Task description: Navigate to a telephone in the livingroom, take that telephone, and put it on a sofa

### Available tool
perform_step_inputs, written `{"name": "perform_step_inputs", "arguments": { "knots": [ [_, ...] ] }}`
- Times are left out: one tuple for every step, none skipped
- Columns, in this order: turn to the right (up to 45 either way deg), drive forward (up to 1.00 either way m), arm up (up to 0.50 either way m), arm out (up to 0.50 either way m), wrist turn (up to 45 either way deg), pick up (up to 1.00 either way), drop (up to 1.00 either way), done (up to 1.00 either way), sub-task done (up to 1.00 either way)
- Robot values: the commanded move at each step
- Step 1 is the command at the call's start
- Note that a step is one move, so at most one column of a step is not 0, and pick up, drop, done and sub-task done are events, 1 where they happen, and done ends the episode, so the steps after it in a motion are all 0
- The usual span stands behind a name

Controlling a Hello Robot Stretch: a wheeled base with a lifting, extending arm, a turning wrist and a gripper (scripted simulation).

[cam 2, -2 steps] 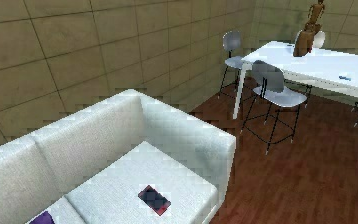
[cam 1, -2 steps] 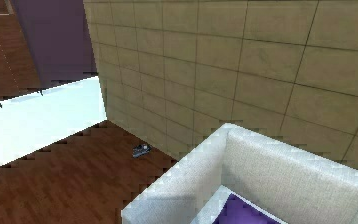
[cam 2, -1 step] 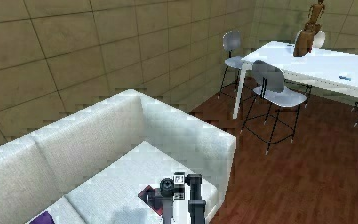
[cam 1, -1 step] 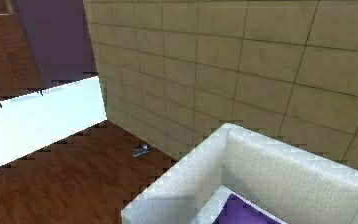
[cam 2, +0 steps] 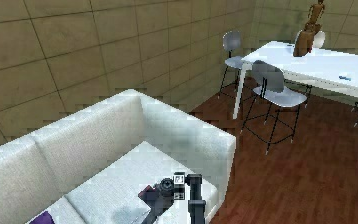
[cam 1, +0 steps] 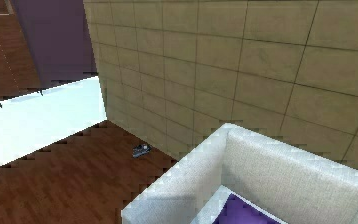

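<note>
A white sofa (cam 2: 107, 140) stands against the tan tiled wall in the arm side view, and its end (cam 1: 277, 170) fills the forward view's lower right. The dark arm (cam 2: 195, 205) rises from the bottom edge over the sofa's seat. Its gripper (cam 2: 150, 200) points left, low above the seat cushion. Dark shapes at its far end blend with the fingers, so I cannot tell whether it holds anything. A small dark object (cam 1: 140, 151) lies on the wooden floor at the foot of the wall, just ahead of the sofa's end.
A purple cushion (cam 1: 242, 212) lies on the sofa seat. A white table (cam 2: 312, 68) with two grey chairs (cam 2: 269, 88) stands at the arm side view's right, with a brown figure (cam 2: 309, 28) on it. A low white block (cam 1: 42, 120) sits at the forward view's left.
</note>
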Motion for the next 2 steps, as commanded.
{"name": "perform_step_inputs", "arguments": {
  "knots": [
    [0.0,0.00,0.00,0.00,45.0,0.00,0.00,0.00,0.00],
    [0.0,0.00,0.00,0.00,45.0,0.00,0.00,0.00,0.00]
  ]
}}
